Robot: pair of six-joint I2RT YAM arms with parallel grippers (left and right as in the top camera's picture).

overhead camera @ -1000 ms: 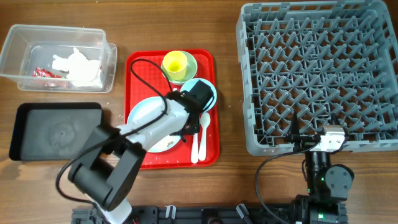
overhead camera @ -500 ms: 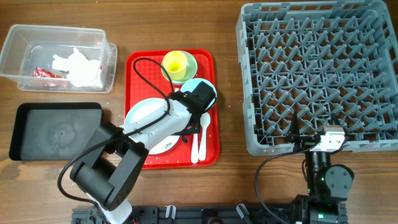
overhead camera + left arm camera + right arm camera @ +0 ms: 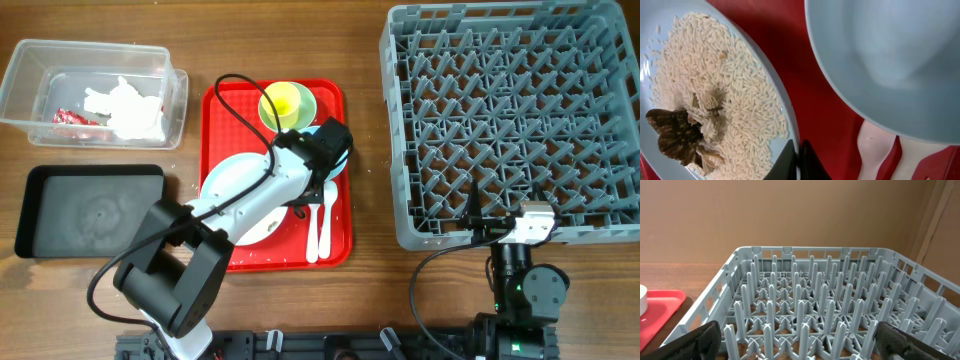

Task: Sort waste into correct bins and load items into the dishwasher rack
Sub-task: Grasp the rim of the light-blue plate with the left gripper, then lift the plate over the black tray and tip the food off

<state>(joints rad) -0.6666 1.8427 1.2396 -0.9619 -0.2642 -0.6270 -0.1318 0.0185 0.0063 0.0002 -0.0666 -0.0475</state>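
Note:
My left gripper is shut on the right rim of the light-blue plate, one black fingertip on each side of the rim. The plate holds white rice and brown food scraps. Beside it, the light-blue bowl sits on the red serving tray, largely hidden under my left wrist in the overhead view. The yellow cup stands in the pale-green bowl. Two white spoons lie right of the plate. My right gripper is open, facing the grey dishwasher rack.
The clear tub at the far left holds white napkins and a red wrapper. The black tray lies in front of it. The left arm's cable arcs over the red tray.
The left jaws have closed onto the plate's rim. The left wrist has shifted slightly toward the far side of the red tray. The right arm has not moved.

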